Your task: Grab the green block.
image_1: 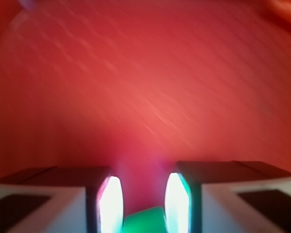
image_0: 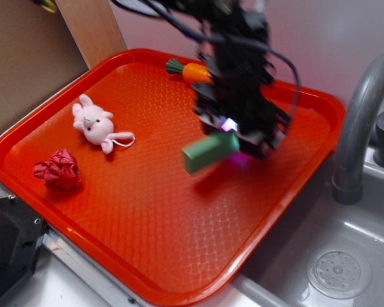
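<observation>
Exterior view: the green block [image_0: 210, 152] is seen pinched at its right end by the gripper [image_0: 238, 141], lifted clear of the orange tray [image_0: 147, 230]. Its long axis is tilted, lower left to upper right. The arm is angled down from above.

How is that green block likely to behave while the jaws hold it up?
The green block looks rigid and flat-sided, so it probably won't sag or roll. It hangs tilted above the orange tray, held at one end, so it may pivot. It's likely light for its size.
</observation>
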Action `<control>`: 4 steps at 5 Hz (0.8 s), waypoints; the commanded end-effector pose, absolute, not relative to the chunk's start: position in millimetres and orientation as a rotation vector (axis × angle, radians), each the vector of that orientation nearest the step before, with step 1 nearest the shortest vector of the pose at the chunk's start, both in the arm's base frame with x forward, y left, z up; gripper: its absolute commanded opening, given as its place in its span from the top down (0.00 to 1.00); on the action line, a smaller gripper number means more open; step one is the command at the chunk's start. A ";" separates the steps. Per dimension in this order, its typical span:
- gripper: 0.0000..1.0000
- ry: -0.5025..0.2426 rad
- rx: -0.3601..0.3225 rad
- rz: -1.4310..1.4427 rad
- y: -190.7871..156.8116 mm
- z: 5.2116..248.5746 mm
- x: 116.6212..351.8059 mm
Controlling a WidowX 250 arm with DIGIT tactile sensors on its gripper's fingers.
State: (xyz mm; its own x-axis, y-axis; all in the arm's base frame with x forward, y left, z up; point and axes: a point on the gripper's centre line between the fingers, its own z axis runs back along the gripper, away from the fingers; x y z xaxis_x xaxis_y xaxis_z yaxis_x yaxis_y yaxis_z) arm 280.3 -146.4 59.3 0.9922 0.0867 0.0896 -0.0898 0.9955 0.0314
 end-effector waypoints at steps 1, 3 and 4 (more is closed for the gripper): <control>1.00 -0.155 -0.017 0.266 -96.1 150.8 263.0; 1.00 -0.153 -0.116 0.382 -51.6 210.6 217.7; 1.00 -0.124 -0.120 0.405 -52.1 219.0 206.9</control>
